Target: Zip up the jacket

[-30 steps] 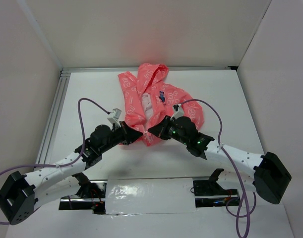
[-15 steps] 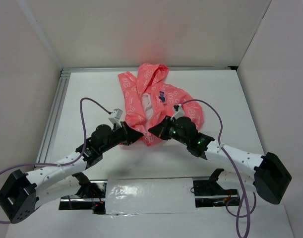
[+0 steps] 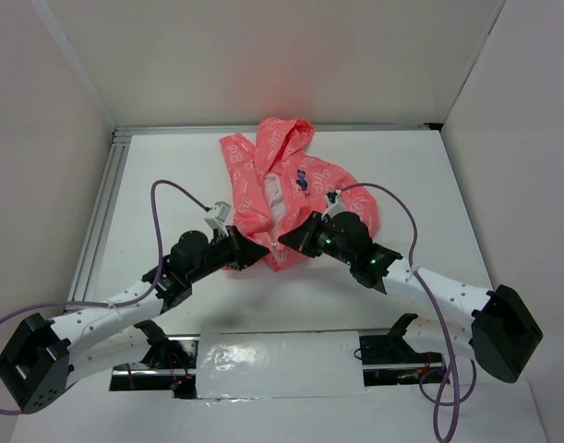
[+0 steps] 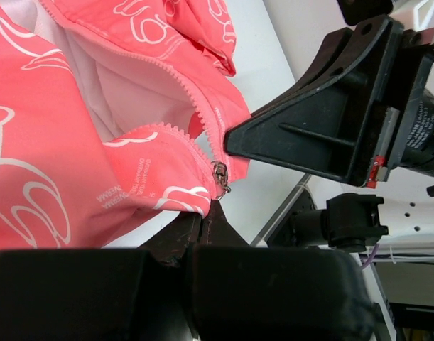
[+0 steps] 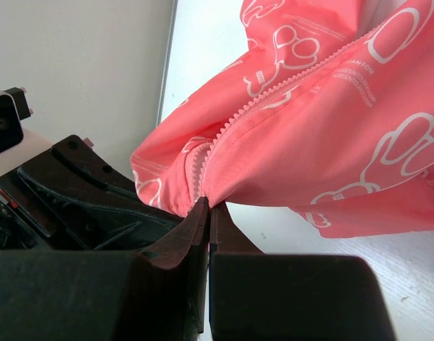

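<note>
we see the thin coral-pink hooded jacket (image 3: 249, 185), white-printed, lying unzipped on the white worktop (image 3: 171, 185) just ahead of both arms. the left gripper (image 4: 209, 213) and right gripper (image 5: 206, 207), jaws pressed together, each pinch its bottom hem at the open front.

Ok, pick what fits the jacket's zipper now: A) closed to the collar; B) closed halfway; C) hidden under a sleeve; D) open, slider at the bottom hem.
D: the left wrist view shows the slider at the bottom hem of the jacket, with both rows of teeth spread apart above it.
</note>
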{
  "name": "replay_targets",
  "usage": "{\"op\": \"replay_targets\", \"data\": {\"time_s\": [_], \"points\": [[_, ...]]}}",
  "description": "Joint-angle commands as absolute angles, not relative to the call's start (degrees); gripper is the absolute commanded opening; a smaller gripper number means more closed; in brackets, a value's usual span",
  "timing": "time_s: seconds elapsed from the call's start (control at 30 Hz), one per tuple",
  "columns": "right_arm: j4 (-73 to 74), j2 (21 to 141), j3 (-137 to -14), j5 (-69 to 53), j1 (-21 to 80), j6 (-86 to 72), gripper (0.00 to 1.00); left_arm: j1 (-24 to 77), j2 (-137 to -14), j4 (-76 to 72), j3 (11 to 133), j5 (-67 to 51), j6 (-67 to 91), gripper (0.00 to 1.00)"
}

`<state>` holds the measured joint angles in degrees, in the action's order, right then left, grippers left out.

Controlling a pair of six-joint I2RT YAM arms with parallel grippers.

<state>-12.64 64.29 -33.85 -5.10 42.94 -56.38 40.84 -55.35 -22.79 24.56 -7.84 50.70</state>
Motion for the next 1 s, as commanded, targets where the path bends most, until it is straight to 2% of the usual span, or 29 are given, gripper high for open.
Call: {"op": "replay_targets", "data": {"time_s": [0.0,0.2,0.97], "points": [[-15.03,64.25,-37.00,-2.90,41.48,-56.95,0.00,41.13,-56.43,-23.29,26.02,-12.04,48.08,0.00],[-14.50,64.25,-36.39,-2.90,40.96,-58.18,0.00,41.13,-60.11,-23.81,26.02,-14.41,47.55,0.00],[-13.98,65.30,-35.77,-1.85,38.76,-58.10,0.00,41.13,-60.12,-23.65,24.96,-18.98,46.93,0.00]]}}
